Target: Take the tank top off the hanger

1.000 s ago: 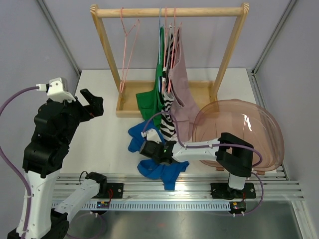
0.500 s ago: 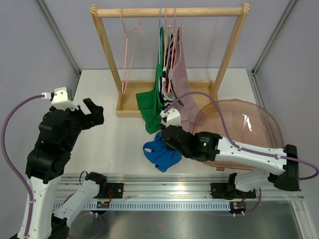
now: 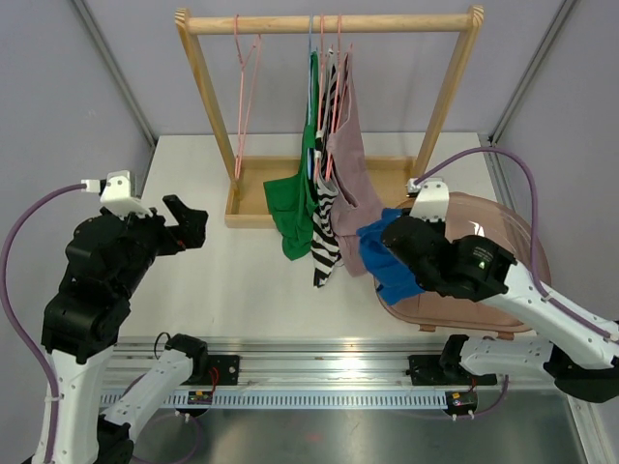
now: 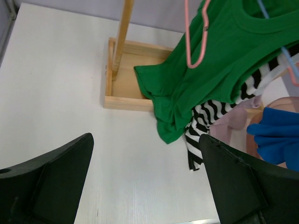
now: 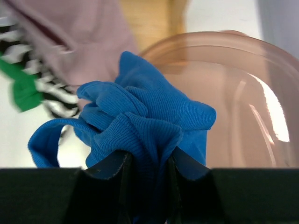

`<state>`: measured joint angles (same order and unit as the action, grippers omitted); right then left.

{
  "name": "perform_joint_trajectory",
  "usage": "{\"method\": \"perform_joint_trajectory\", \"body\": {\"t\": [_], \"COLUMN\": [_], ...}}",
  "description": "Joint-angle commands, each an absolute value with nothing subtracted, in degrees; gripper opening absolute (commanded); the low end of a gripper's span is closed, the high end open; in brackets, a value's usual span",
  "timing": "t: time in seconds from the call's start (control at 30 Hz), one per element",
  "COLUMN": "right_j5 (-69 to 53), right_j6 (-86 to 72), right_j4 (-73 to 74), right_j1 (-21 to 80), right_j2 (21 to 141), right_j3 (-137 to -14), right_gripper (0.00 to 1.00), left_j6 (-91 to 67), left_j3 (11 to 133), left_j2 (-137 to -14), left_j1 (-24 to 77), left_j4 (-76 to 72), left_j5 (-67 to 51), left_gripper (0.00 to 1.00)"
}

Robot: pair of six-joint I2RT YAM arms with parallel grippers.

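My right gripper (image 3: 392,253) is shut on the bunched blue tank top (image 3: 388,261) and holds it in the air at the left rim of the pink bowl (image 3: 503,242). The wrist view shows the blue top (image 5: 140,126) pinched between my fingers (image 5: 117,172) with the bowl (image 5: 243,102) behind it. An empty pink hanger (image 3: 244,87) hangs at the left of the wooden rack's rail (image 3: 329,21). My left gripper (image 3: 184,220) is open and empty, raised over the left of the table; it also shows in the left wrist view (image 4: 145,186).
Green (image 3: 295,198), black-and-white striped (image 3: 324,208) and mauve (image 3: 350,174) tops hang on the rack. The rack's wooden base tray (image 3: 253,198) stands at the back of the table. The pink bowl fills the right front.
My right arm has lifted the blue top off the table front and swung it right and up to the bowl's rim. The left arm has barely moved.
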<state>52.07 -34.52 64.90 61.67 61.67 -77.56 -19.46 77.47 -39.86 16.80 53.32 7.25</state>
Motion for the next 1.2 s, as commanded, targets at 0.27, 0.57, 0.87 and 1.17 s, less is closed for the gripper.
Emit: {"method": "perform_joint_trajectory", "body": {"t": [0.27,0.57,0.87,1.17], "right_j5": [53.08,51.95,40.0,30.94], "right_j6": [-38.05,-36.57,-29.36,-28.3], "right_j4": [69.17,68.56,58.98,55.64], "right_j1": [47.55,47.64,47.64,47.64], "right_j2": [61.52,57.41,45.45,41.22], "right_j3": [-69.96,-71.64,-66.54,-63.9], "right_gripper": [0.82,0.99,0.99,0.96], "left_j6": [-21.09,-20.57,-13.46,-8.97], "left_j3": [94.63,110.99,125.24,131.39], "left_j2": [-48.32,-61.95,-80.06,-93.06], "left_j1": [16.61,25.03,38.23,41.4], "left_j4": [52.82,51.24,47.64,40.35], "left_j5": [-4.22,-0.29,13.0,18.53], "left_gripper": [0.99,0.99,0.99,0.91]}}
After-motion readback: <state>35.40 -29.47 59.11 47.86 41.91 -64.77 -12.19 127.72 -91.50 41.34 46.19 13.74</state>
